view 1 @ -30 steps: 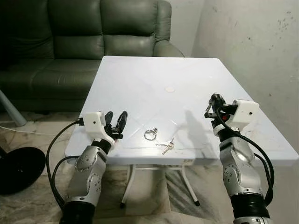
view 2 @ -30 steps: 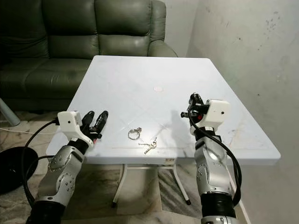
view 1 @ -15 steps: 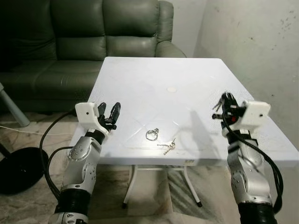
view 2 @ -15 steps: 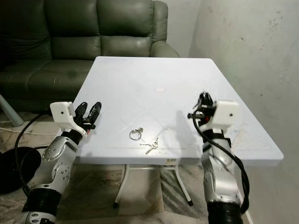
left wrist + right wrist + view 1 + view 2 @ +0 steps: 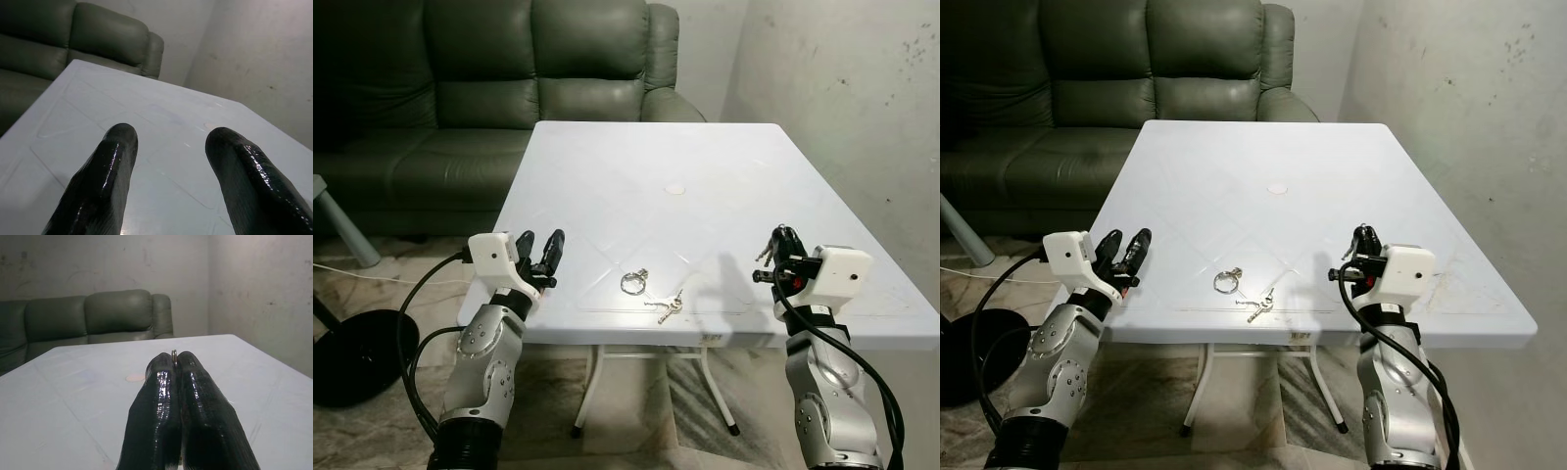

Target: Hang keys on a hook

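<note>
A loose key ring and a small bunch of keys lie near the front edge of the white table. My right gripper hovers above the table's front right part, to the right of them. It is shut on a thin metal ring that peeks out between the fingertips, and small keys dangle beside it. My left gripper is open and holds nothing. It sits at the table's front left edge, left of the loose ring, with its fingers pointing across the tabletop.
A dark green sofa stands behind the table. A stained wall runs close along the right side. A black round base and a cable lie on the tiled floor at left. A small round mark is at the table's middle.
My right gripper, still shut on the ring, rose and then sank a little. My left gripper shifted left toward the table's edge. The view moved slightly.
</note>
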Robot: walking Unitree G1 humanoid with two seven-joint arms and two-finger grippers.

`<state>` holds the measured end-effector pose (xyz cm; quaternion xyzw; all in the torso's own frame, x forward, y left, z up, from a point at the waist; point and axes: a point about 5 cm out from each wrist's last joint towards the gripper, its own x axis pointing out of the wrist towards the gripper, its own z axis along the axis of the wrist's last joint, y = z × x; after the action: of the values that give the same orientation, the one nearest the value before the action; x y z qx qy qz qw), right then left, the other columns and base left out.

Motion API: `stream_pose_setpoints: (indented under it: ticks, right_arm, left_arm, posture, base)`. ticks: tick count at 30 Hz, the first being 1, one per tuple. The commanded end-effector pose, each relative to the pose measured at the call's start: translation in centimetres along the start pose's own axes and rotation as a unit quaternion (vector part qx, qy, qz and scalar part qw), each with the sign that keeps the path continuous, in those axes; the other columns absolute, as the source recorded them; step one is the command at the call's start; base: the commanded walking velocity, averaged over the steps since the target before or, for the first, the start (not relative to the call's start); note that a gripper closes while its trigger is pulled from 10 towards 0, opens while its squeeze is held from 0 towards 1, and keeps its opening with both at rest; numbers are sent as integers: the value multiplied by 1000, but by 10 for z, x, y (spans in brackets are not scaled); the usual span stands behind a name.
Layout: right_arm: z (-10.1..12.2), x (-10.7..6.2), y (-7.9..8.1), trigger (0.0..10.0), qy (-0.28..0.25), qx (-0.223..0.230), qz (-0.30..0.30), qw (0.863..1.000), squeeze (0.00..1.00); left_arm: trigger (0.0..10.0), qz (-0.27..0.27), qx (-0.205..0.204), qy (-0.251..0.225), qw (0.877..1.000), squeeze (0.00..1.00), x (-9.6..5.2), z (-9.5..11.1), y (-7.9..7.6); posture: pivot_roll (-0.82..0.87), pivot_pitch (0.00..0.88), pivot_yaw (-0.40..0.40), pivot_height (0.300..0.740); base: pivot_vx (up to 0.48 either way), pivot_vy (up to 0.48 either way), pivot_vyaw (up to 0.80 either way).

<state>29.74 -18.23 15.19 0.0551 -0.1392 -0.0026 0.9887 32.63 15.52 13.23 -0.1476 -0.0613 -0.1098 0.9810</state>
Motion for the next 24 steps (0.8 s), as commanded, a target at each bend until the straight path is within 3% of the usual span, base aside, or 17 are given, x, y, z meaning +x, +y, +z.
stream_pose_setpoints:
  ticks: [1, 17, 24]
  right_arm:
    - [7, 4, 3, 10000, -11, -1, 10, 1000, 0]
    - [0, 5, 4, 10000, 20, -7, 22, 1000, 0]
    - [-2, 5, 4, 10000, 31, -3, 21, 999, 0]
  left_arm:
    - [10000, -3, 9, -3, 1000, 0, 1, 4, 1]
    - [10000, 0, 1, 1, 1000, 0, 0, 2, -1]
    - [10000, 0, -1, 2, 1000, 0, 0, 1, -1]
  posture:
    - [41, 0, -3, 740]
    - [45, 0, -15, 740]
    - [47, 0, -18, 740]
  base:
    - [0, 0, 0]
    - [0, 0, 0]
    - [0, 0, -780]
